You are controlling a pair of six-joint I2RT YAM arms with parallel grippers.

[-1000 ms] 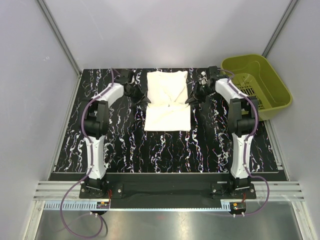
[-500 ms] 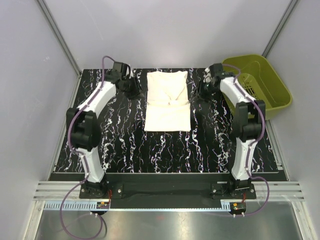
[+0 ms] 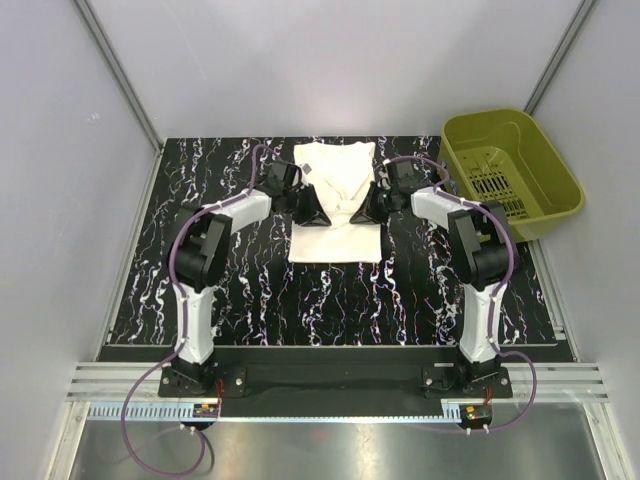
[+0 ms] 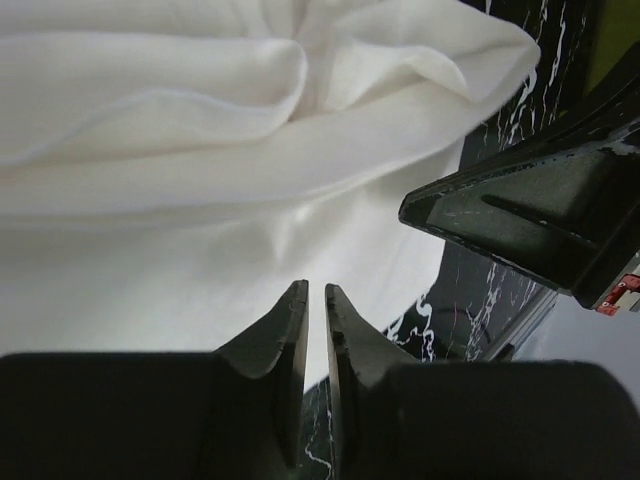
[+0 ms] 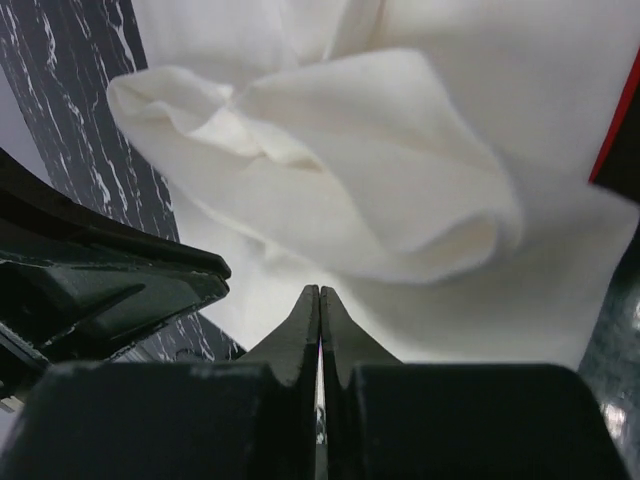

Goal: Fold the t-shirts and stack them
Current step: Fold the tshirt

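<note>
T-shirt, off-white, plain side up, lay at the middle of the worktop's far edge, long axis running far to near. Near half was flat & rectangular. Far half was drawn in from both sides, narrowing twd the shirt's middle, w/ loose raised folds there.

L claw extended in from the worktop's left side and R claw from its right. Both were low over the shirt's middle, abt halfway along, tips pointing at each other w/ cloth btwn them.

L wrist view: L claw was all but closed, only a thin slit btwn its fingers, tips right on the T-shirt. Couldn't tell if any fabric was pinched. R claw's dark finger showed opposite, just past a bunched fold.

R wrist view: R claw was fully closed, fingers pressed together, tips at the T-shirt; a hold on fabric wasn't clear either. Thin red strip showed at the shirt's edge there.

Olive basket sat off the far right corner, well apart from the shirt.
</note>
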